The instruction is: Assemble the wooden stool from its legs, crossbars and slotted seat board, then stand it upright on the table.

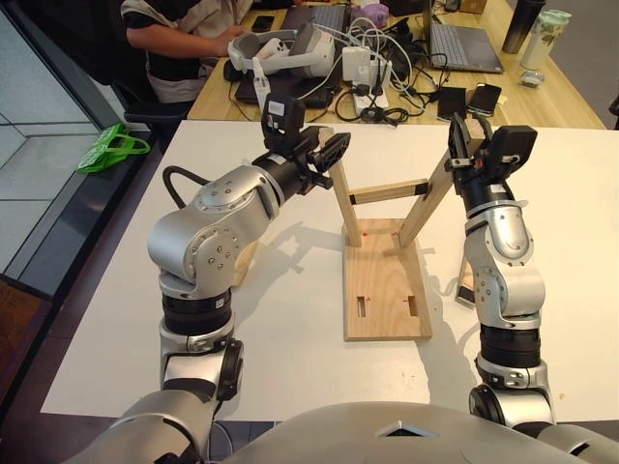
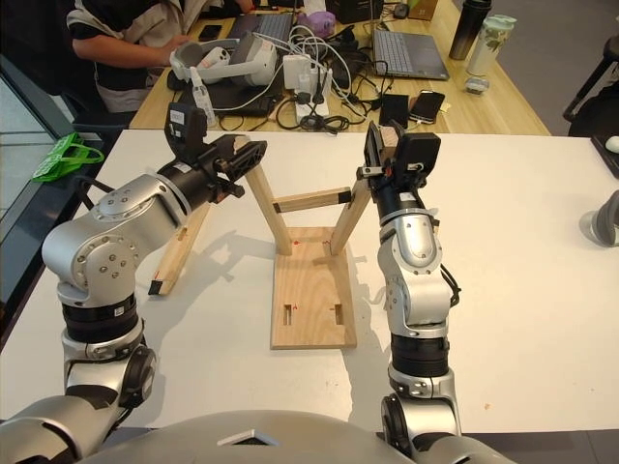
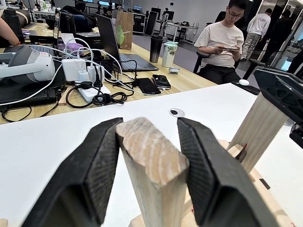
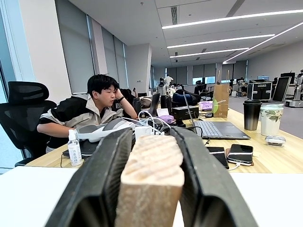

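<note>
The slotted seat board (image 1: 385,280) lies flat on the white table. Two wooden legs stand tilted in its far slots, joined by a crossbar (image 1: 392,192). My left gripper (image 1: 334,153) is shut on the top of the left leg (image 1: 345,203); its end grain (image 3: 154,158) sits between the black fingers (image 3: 80,179). My right gripper (image 1: 461,145) is shut on the top of the right leg (image 1: 423,213), whose end (image 4: 151,165) is clamped between its pads. The board's two near slots (image 1: 362,306) are open.
Another wooden leg piece with a black foot (image 2: 179,249) lies under my left arm, and one more (image 1: 466,285) beside my right arm. Behind the table is a desk with laptops, cables, phones and a headset (image 1: 280,50). A grey round object (image 2: 604,217) sits far right.
</note>
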Robot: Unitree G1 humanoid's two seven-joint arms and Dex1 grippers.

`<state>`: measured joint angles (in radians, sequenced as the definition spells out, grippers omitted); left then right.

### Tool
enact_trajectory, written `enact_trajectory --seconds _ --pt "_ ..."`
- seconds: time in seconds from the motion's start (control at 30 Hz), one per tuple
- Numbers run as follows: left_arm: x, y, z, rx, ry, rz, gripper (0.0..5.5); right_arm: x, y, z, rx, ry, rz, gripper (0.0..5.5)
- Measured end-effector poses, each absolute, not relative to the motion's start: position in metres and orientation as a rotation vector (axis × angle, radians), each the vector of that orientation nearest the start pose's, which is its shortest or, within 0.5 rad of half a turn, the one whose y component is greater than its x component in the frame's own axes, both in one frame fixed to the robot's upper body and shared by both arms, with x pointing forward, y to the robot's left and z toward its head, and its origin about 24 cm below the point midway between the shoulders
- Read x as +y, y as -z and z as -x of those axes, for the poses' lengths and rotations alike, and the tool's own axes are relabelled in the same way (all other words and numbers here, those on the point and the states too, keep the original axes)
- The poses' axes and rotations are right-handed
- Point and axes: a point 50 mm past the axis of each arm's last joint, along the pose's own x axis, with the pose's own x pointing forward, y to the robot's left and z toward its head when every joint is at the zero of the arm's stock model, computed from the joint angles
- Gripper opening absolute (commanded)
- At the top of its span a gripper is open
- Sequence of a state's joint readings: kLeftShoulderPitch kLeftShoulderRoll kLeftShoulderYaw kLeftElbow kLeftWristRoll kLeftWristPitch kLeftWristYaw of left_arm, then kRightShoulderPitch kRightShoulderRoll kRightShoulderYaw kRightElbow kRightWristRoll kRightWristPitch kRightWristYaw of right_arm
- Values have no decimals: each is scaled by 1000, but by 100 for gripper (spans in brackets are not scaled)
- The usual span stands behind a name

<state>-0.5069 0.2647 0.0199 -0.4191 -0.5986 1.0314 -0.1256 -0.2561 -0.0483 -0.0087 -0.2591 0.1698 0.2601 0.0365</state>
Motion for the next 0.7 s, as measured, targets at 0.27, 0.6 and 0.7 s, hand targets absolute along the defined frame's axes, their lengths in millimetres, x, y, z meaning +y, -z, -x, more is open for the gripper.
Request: enact_trajectory --seconds 0.27,0.6,0.7 --pt "112 -181 -281 146 626 68 187 -130 -144 -288 -239 -170 -109 126" --pt "116 -180 -282 157 609 32 187 -127 -147 -282 -288 -199 1 133" --pt "115 -179 -282 162 617 26 187 -130 -146 -277 -310 -206 39 138"
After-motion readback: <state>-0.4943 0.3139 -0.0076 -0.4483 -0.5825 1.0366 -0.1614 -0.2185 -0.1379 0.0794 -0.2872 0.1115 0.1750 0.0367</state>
